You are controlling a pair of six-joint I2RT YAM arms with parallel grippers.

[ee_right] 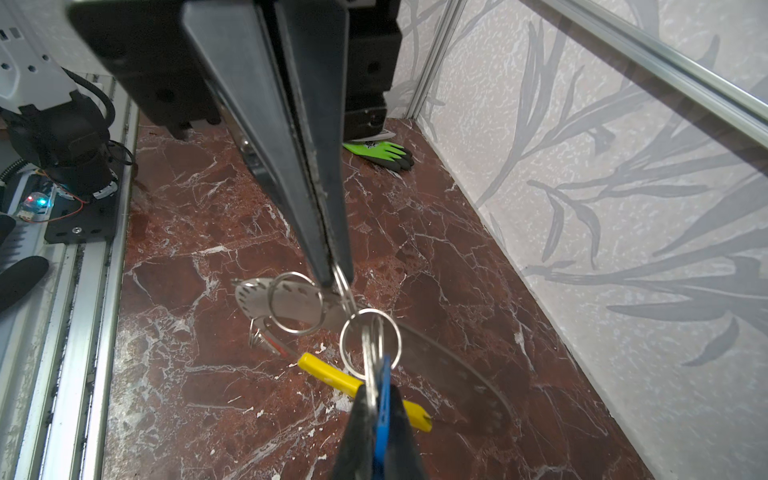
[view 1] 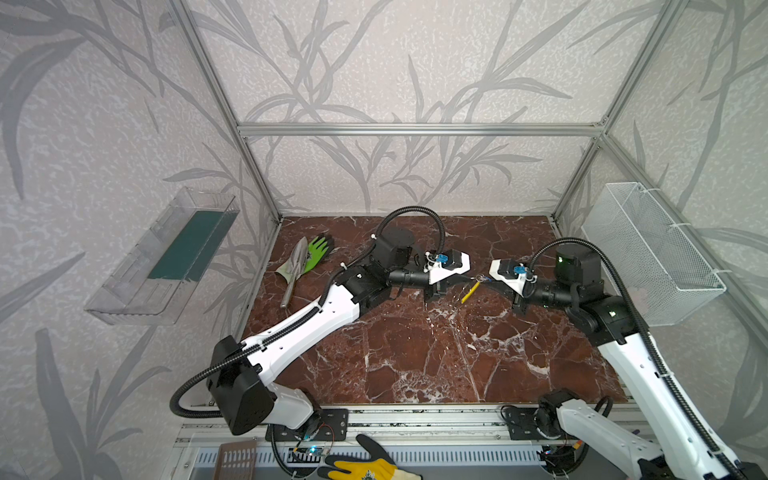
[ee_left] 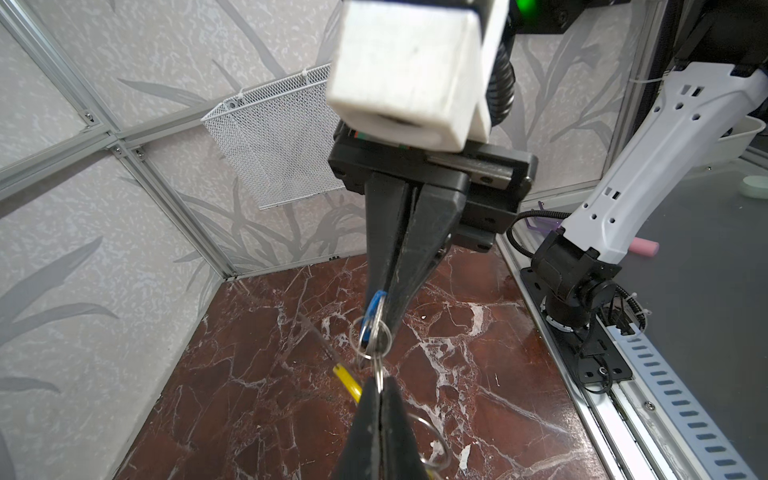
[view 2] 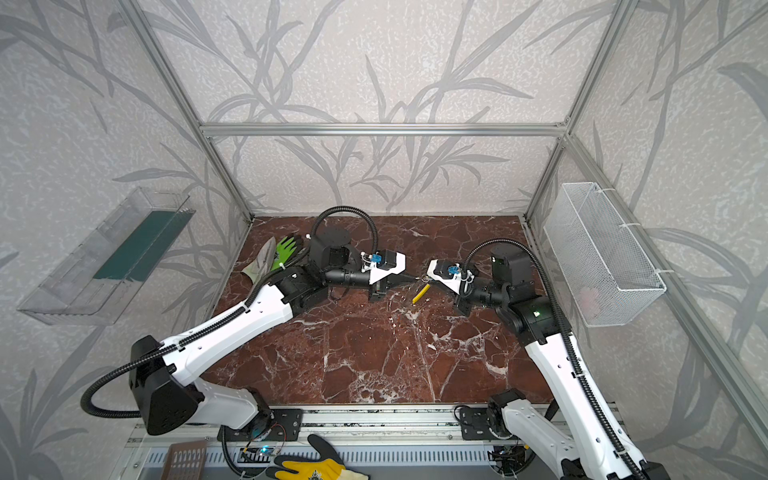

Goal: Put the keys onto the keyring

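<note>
Yellow-and-black work glove [view 1: 357,467] lies at the front rail, well nearer than the keyring and idle. Ahead of it, on the near side of the keyring, spreads the red marble counter [view 1: 415,365], bare where two robot arms reach in.

At the meeting point the left claw [ee_left: 380,390] is pressed together on the thin metal of the keyring [ee_right: 457,374], a large grey hoop with a dotted band and one bright yellow arc [ee_right: 332,376]. The grip looks meant to steady the hoop, apparently just above the counter, though that gap cannot be read for sure.

Facing it tip to tip, the right claw [ee_left: 388,311] pinches the small silvery key with a blue plastic tag [ee_right: 384,374] by the tag. That hold leaves the key's steel split ring [ee_right: 370,338] free and presented to the hoop, touching it or all but. Threading appears under way, not finished.

Just beside the keyring a red-orange sliver [ee_right: 276,347] shows, likely the second key's tag. Whether that key is on the hoop cannot be told.

Beyond the keyring to the left, a green-and-black glove [view 1: 320,247] and a silvery garden trowel [view 1: 297,259] lie aside, out of the work. Farther than the keyring, on the right wall, hangs a white wire-mesh basket [view 1: 648,249].
</note>
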